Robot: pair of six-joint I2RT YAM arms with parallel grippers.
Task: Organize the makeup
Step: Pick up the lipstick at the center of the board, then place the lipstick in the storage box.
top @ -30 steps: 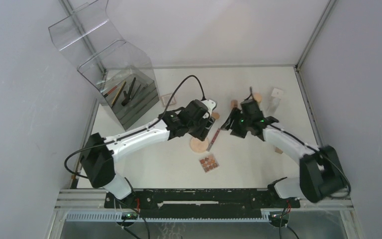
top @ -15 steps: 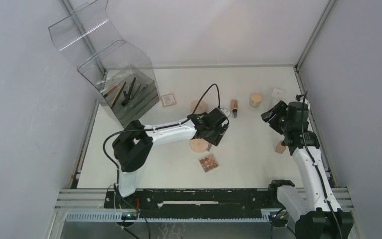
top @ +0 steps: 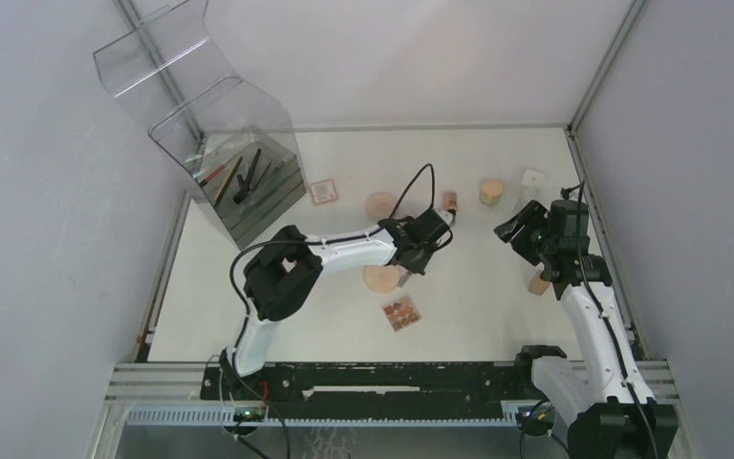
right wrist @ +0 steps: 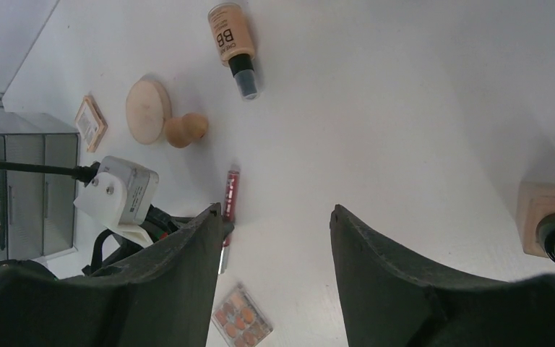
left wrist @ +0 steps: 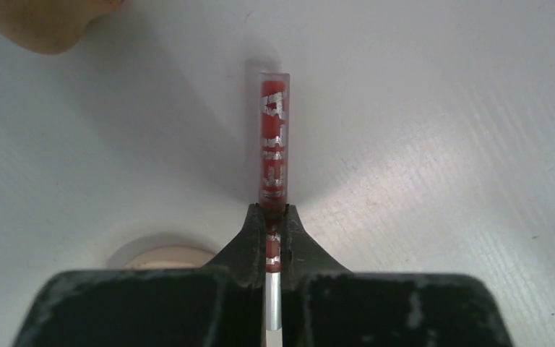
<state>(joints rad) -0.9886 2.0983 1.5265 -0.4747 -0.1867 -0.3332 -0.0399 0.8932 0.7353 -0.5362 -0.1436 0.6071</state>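
Red tube point(left wrist: 273, 144) gripped by the left fingers point(left wrist: 254, 235); right arm withdrawn to the side.
The tube lies on the tabletop point(left wrist: 441, 144), just beside the round powder disc point(top: 382, 279), with the left fingers pinched shut around its middle; a second ago they stood open above it. The right fingers point(right wrist: 188, 275), which then crowded the centre beside the left wrist, now hang wide apart and empty toward the right edge. Bare tabletop lies beyond the tube's far tip and to its right. The palette point(top: 401, 313) sits near on the near side, and the tan bottle point(right wrist: 230, 32) and sponge point(right wrist: 185, 129) lie farther back. The clear organizer point(top: 239, 182) stands at the far-left corner, well apart.
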